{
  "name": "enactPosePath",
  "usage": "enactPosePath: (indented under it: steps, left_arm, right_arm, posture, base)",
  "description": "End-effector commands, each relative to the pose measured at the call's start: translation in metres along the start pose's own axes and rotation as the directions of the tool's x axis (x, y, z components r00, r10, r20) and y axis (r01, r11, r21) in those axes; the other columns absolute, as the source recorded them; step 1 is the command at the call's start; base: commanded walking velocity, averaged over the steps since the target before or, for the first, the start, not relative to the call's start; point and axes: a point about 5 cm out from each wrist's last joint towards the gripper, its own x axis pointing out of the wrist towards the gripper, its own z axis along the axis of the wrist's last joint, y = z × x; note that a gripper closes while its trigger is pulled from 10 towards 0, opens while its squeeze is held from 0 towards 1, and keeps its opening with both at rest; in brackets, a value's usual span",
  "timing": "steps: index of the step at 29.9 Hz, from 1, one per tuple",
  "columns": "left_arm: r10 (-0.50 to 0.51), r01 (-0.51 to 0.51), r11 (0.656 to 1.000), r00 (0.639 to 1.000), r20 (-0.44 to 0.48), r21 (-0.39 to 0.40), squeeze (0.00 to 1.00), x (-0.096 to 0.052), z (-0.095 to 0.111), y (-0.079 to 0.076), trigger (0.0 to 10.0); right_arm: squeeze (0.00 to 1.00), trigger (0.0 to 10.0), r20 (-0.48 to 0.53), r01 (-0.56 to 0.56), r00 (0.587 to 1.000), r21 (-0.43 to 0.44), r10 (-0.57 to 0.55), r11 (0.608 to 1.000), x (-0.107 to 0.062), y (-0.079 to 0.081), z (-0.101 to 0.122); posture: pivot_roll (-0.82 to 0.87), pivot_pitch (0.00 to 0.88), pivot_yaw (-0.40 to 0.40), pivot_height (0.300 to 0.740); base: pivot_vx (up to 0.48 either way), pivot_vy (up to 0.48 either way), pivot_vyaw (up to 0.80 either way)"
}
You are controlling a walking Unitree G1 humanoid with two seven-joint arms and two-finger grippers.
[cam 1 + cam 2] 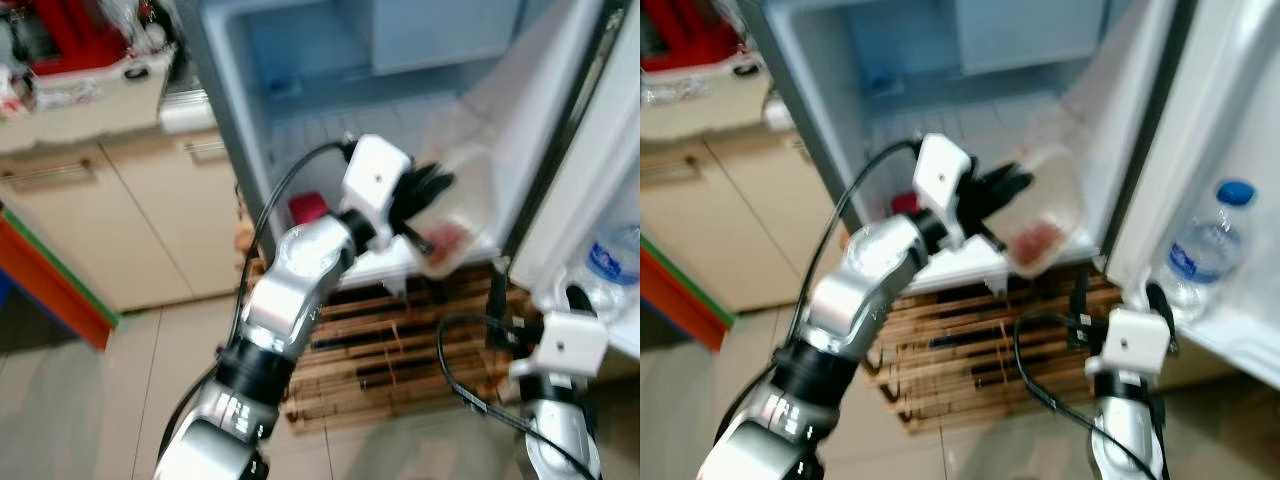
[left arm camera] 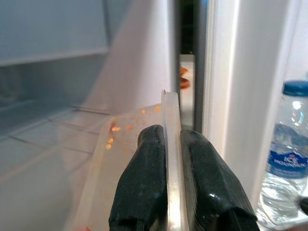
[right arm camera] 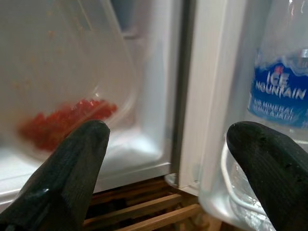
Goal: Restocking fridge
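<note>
The left gripper (image 1: 1012, 187) is seen raised in front of the open fridge (image 1: 300, 60), its two black fingers (image 2: 144, 183) pressed together on the rim of a clear plastic container (image 1: 1045, 210), which is pinched edge-on between them. The container is held tilted, with its long axis running away from the gripper toward the fridge's inner right wall and its open side turned roughly toward the fridge interior; a small heap of red food (image 3: 62, 120) is gathered at the low end. The container is held in the air at the front of the lower compartment, just above the white bottom ledge (image 1: 385, 268), and whether it touches the ledge cannot be told. Deeper in the same compartment, beside the left arm, a red object (image 1: 308, 207) is seen on the shelf floor. The right gripper (image 3: 173, 159) is held low near the bottom of the open fridge door (image 1: 1230, 120), its fingers spread wide apart and holding nothing. A water bottle (image 1: 1200, 250) with a blue cap is stood upright in the door shelf, near the right gripper. A wooden pallet (image 1: 400, 350) is seen under the fridge, and beige cabinets (image 1: 120, 220) are seen to the left.
</note>
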Motion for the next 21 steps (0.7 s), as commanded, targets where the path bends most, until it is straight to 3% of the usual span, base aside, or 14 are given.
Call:
enactPosePath:
  steps: [1,4,6,9,11,16,21]
  left_arm:
    - [0.019,-0.017,0.998,0.999,0.036,-0.054,0.0,0.008,0.002,-0.001,10.0]
    - [0.087,-0.081,0.99,0.995,0.053,-0.117,0.0,0.015,-0.001,0.005,10.0]
    - [0.211,-0.198,0.962,0.976,0.05,-0.189,0.0,0.016,-0.005,0.019,10.0]
    - [0.336,-0.316,0.909,0.941,0.032,-0.273,0.0,0.011,-0.013,0.031,10.0]
    - [0.406,-0.384,0.841,0.914,-0.025,-0.382,0.0,0.007,-0.029,0.032,10.0]
    - [0.457,-0.432,0.743,0.886,-0.084,-0.512,0.0,0.009,-0.047,0.026,10.0]
    - [0.45,-0.435,0.723,0.886,-0.111,-0.537,0.0,0.018,-0.05,0.019,10.0]
  right_arm:
    - [0.0,10.0,-0.008,-0.005,1.0,-0.017,0.005,1.0,-0.007,-0.004,0.004]
    - [0.0,10.0,-0.036,0.012,0.999,-0.037,-0.013,0.999,-0.021,-0.012,0.005]
    - [0.0,10.0,-0.071,0.025,0.997,-0.053,-0.029,0.998,-0.034,-0.019,0.005]
    - [0.0,10.0,-0.115,0.014,0.993,-0.071,-0.022,0.997,-0.051,-0.026,0.008]
    - [0.0,10.0,-0.151,-0.013,0.989,-0.091,-0.001,0.996,-0.061,-0.031,0.011]
    - [0.0,10.0,-0.18,-0.033,0.984,-0.103,0.014,0.994,-0.069,-0.036,0.015]
    - [0.0,10.0,-0.201,-0.043,0.979,-0.094,0.024,0.995,-0.073,-0.033,0.017]
  posture:
    - [-0.23,0.12,0.084,0.74]
    - [-0.26,0.147,0.08,0.74]
    - [-0.28,0.169,0.074,0.74]
    - [-0.31,0.212,0.048,0.74]
    - [-0.33,0.246,0.017,0.74]
    - [-0.35,0.272,-0.005,0.74]
    - [-0.35,0.282,-0.003,0.74]
  base:
    - [0.0,0.0,0.0]
    - [0.0,0.0,0.0]
    - [0.0,0.0,0.0]
    - [0.0,0.0,0.0]
    - [0.0,0.0,0.0]
    - [0.0,0.0,0.0]
    - [0.0,0.0,0.0]
